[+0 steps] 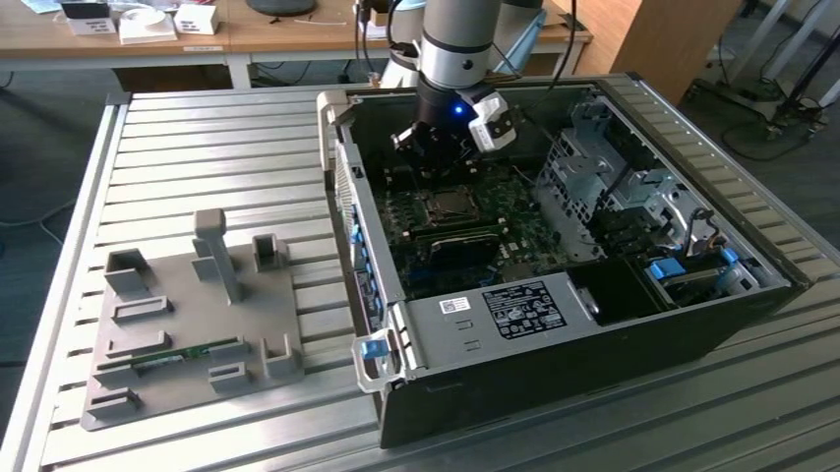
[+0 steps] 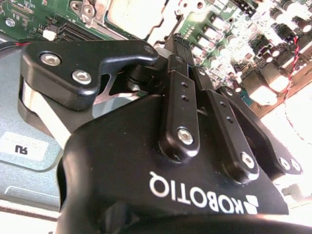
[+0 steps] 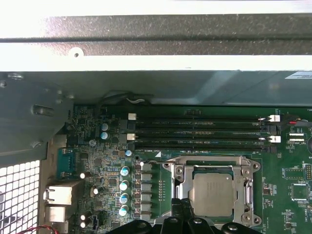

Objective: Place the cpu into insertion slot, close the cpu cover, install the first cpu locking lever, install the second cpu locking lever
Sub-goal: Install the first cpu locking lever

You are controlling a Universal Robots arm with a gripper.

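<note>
Arm: comes down from above into the open computer case (image 1: 735, 324), which lies on its side on the slatted metal tabletop (image 1: 197, 157).
End effector (image 1: 440, 175): low over the motherboard (image 1: 525, 231), just beside the socket area in the exterior view. In the first wrist view its black tips (image 3: 183, 208) sit at the near edge of the socket.
End effector state: the two finger linkages meet at the tips in the second wrist view (image 2: 175, 43), so the fingers are together. Nothing can be made out between them. Whether the tips touch the board cannot be told.
cpu (image 3: 213, 194): lies flat in the insertion slot (image 3: 170, 165), dull silver top facing up. In the second wrist view it is a pale square (image 2: 131, 14) beyond the fingertips.
cpu cover (image 3: 214, 168): lies down flat over the chip. The silvery frame surrounds it and the metal top shows through the centre window.
Memory slots (image 3: 195, 130): long black rows running side by side, just beyond the socket on the far side from the end effector.
Other items: a grey fixture plate (image 1: 184, 344) with upright blocks sits on the tabletop, well apart from the case, toward the exterior view's left.
</note>
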